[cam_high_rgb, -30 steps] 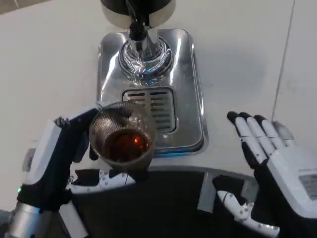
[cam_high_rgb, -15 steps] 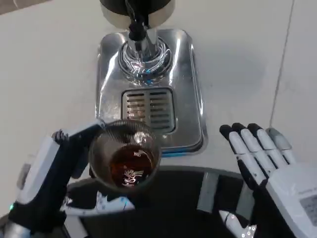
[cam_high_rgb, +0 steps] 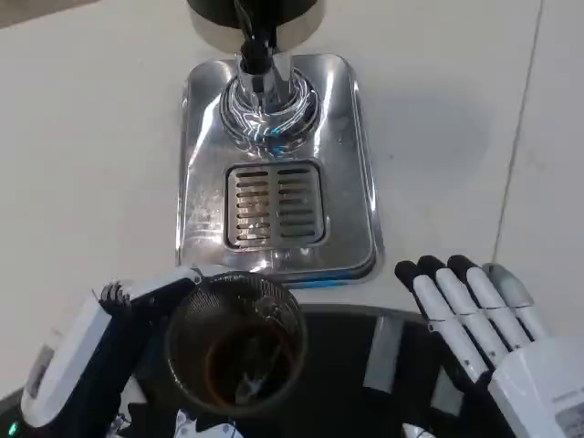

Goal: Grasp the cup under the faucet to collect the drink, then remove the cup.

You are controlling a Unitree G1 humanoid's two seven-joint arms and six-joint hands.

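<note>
A clear ribbed cup (cam_high_rgb: 235, 345) with dark brown drink in its bottom sits in my left hand (cam_high_rgb: 91, 370), low at the picture's left and near my body. It is off the shiny steel drip tray (cam_high_rgb: 205, 182) and well back from the faucet (cam_high_rgb: 258, 55). The hand's fingers wrap around the cup's left side. My right hand (cam_high_rgb: 488, 333) hovers at the lower right with its fingers straight and apart, holding nothing.
The drink dispenser's dark base (cam_high_rgb: 255, 14) stands at the top edge behind the faucet. A slotted grate (cam_high_rgb: 276, 205) lies in the tray's middle. White table (cam_high_rgb: 82, 137) spreads to both sides. A dark panel of my body (cam_high_rgb: 365, 365) runs along the bottom.
My left hand has drawn the cup back off the tray toward me and down the picture. My right hand has also slid lower.
</note>
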